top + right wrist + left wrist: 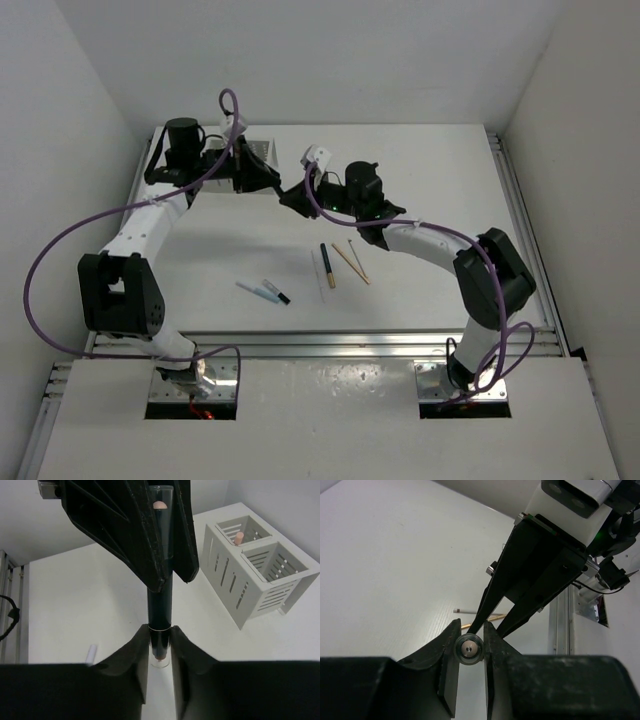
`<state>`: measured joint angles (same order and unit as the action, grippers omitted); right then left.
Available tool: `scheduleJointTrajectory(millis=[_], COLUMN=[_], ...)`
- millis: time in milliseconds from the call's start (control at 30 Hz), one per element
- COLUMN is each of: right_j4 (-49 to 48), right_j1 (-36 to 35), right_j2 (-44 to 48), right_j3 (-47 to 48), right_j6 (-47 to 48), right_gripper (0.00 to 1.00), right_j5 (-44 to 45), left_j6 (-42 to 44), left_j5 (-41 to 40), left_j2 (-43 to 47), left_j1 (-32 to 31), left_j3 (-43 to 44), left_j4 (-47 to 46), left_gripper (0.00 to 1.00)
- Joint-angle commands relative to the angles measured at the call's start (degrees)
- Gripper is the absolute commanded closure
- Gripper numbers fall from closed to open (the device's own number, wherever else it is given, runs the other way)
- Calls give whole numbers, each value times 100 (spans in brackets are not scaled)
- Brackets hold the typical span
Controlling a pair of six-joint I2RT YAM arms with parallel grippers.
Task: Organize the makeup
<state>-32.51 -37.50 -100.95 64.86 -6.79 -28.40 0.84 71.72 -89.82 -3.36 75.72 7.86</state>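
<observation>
My left gripper (471, 641) and right gripper (160, 639) both clench one slim dark pencil-like makeup stick (160, 605), aloft near the white slotted plastic box (255, 575); should either pull before the other lets go, it could twist loose and drop, I judge.

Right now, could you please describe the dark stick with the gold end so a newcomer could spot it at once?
On the white table, look toward the middle of its near edge. The dark stick with the gold end lies flat there, just left of two thin tan sticks; it alone is dark with a gold tip.
</observation>
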Motion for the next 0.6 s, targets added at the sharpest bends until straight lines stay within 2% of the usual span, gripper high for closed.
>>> scheduleJointTrajectory(millis=[0, 33, 67, 100, 133, 167, 200, 300, 333, 400, 567], right_j4=[-431, -388, -370, -248, -142, 137, 436, 1088, 1202, 1659, 2328], right_j1=[-82, -65, -56, -56, -47, -21, 5, 119, 189, 277, 383], right_j2=[40, 57, 49, 57, 49, 75, 119, 268, 312, 408, 558], right_j3=[27, 9, -8, -9, 9, 18, 35, -43, -61, -149, -465], right_j6=[-77, -95, -16, 19, 54, 203, 248, 310, 318, 371, 626], right_gripper=[76, 59, 27, 17, 12, 8, 4, 4, 4, 4, 3], right_j5=[-140, -96, -43, 227, 326, 448, 719, 1503, 1739, 2022, 2444], left_j6=[21, 21, 21, 21, 21, 100, 292, 757, 873, 1162, 1384], left_j5=[-167, -228, -316, -613, -825, -1079, -1743, -3019, -3781, -4592, -5133], left_j2=[0, 0, 0, 0, -53, -105, -106, -430, -527, -816, -1353], left_j1=[-16, -16, 54, 54, 124, 177, 299, 493, 494, 651, 766], left_j3=[65, 65, 118, 170, 240, 328, 547, 1021, 1128, 1251, 1305], left_j4=[-364, -364, -416, -417, -417, -417, -417, -547, -635, -1108, -2112], left_gripper=[100, 100, 100, 100, 100, 100, 100, 100, 100, 100, 100])
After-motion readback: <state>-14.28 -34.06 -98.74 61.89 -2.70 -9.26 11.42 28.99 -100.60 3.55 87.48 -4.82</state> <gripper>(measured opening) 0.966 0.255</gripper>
